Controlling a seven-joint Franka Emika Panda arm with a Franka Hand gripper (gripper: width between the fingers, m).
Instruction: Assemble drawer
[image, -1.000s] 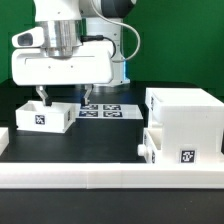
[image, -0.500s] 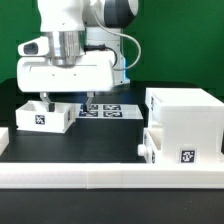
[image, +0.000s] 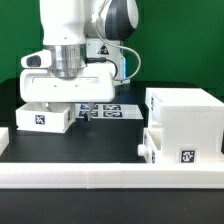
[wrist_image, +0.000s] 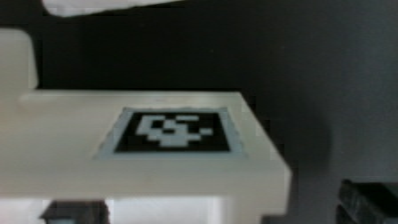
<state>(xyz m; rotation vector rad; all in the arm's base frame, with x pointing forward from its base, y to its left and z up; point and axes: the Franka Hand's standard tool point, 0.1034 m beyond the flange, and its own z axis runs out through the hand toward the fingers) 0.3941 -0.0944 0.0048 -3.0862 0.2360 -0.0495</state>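
A small white open-top tray (image: 40, 117) with a square tag stands on the black table at the exterior view's left. My gripper (image: 62, 101) is low over its far right part, jaws wide apart, with nothing gripped. In the wrist view the tray's tagged face (wrist_image: 175, 132) takes up the left and middle, and dark fingertips (wrist_image: 71, 212) show on either side of its white wall. The tall white box shell (image: 185, 112) stands at the right. The second tray (image: 178, 150) sits inside the shell's lower left, knob facing left.
The marker board (image: 103, 109) lies flat behind the gripper at mid table. A long low white rail (image: 100, 180) runs along the front edge. A green wall stands behind.
The hand has come down toward the left tray and shifted a little to the exterior view's right; its fingers now reach the tray's rim. The tray and the shell have not moved.
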